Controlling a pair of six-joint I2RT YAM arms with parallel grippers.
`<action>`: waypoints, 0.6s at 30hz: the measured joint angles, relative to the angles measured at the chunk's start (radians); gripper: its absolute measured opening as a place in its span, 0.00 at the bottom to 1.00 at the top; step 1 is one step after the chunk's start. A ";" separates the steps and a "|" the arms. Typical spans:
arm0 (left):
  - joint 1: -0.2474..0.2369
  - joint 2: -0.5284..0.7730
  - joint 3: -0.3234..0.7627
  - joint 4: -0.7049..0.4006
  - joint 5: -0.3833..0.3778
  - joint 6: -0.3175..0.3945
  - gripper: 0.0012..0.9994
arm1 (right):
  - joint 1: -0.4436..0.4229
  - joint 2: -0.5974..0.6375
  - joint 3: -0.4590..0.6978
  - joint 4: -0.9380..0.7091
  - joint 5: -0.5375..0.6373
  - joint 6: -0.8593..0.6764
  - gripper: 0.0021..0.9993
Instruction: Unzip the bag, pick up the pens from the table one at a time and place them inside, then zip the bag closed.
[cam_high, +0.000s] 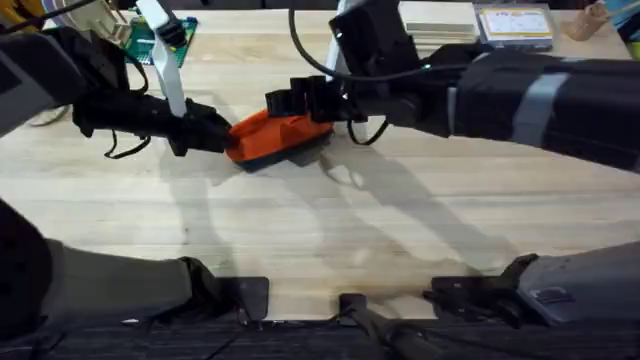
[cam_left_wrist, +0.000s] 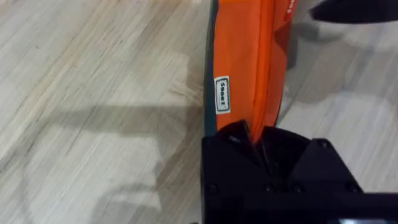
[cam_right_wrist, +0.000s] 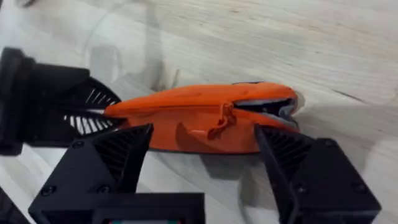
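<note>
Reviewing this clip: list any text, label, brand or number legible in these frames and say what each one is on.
Small white tag sewn to the bag: dark vertical lettering, too blurred to read with confidence.
White marks near the bag's far end in the left wrist view: cut off, unreadable.
Labelled box at the table's far edge: print too small to read.
Green board at the far left: no legible marking.
No other text can be made out.

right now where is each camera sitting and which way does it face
overhead: above the arm bases, looking down and forward at the table; both arms show.
left wrist: on the left arm, looking along the bag; left end effector pinches its end.
right wrist: on the right arm, facing the bag's side; right end effector open.
All three share the bag.
</note>
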 joint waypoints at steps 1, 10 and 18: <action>0.000 0.000 0.000 0.001 0.000 0.000 0.04 | 0.000 0.008 0.000 0.006 0.001 0.012 1.00; 0.000 0.000 0.000 0.007 -0.002 0.000 0.04 | -0.001 0.043 0.000 0.039 0.049 0.052 0.57; 0.003 0.000 0.000 0.013 -0.004 0.000 0.04 | -0.009 0.043 0.000 0.031 0.090 0.059 0.03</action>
